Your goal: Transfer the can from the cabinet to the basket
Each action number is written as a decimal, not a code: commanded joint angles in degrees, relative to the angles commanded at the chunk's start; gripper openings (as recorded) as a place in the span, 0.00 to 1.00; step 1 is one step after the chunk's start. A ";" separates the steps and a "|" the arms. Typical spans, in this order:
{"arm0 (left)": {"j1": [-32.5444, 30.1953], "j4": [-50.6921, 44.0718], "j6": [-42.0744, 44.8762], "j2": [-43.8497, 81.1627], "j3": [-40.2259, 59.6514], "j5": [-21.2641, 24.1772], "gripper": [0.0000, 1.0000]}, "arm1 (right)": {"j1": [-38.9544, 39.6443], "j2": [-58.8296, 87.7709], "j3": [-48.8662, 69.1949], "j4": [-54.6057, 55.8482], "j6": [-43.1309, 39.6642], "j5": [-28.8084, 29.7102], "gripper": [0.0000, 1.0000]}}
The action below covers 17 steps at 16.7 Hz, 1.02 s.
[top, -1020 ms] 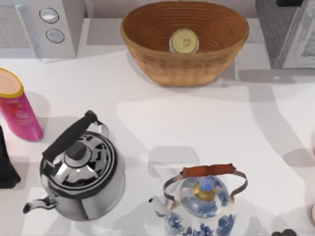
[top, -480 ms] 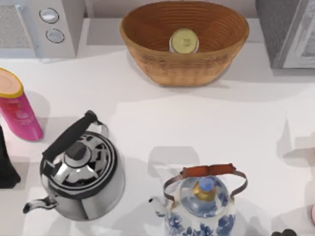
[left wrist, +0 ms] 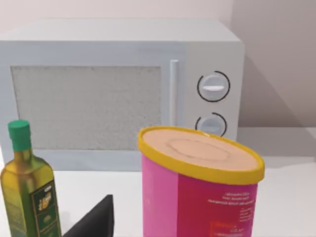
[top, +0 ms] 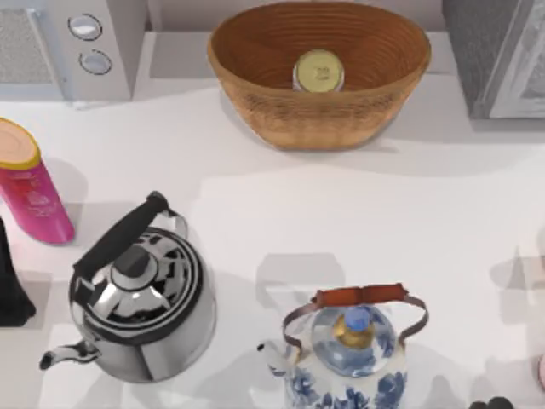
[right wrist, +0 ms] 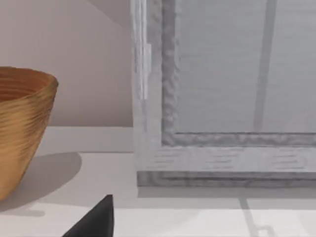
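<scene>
Two arms sit at the near counter (top: 358,213) corners: left claw (left wrist: 94,222) by the pink tube (left wrist: 197,187), right claw (right wrist: 94,219) facing the cabinet (right wrist: 222,98); whether either is open cannot be told. Mid-counter is free. The basket (top: 319,115) at the far edge holds the can (top: 318,70) upright.

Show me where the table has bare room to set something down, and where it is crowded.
The widest bare patch runs across the middle of the table, between the basket holding the can and the two kettles. The right side, below the cabinet, is also bare. It is crowded at left: pink tube, silver kettle, then the blue-and-white kettle.
</scene>
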 joint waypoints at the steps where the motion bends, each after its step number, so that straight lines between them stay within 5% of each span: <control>1: 0.00 0.00 0.00 0.00 0.00 0.00 1.00 | -0.03 -0.07 -0.06 -0.03 0.00 -0.03 1.00; 9: 0.00 0.00 0.00 0.00 0.00 0.00 1.00 | -3.00 3.91 1.46 3.75 0.14 -3.30 1.00; 17: 0.00 0.00 0.00 0.00 0.00 0.00 1.00 | -26.17 37.55 9.55 30.83 0.88 -25.90 1.00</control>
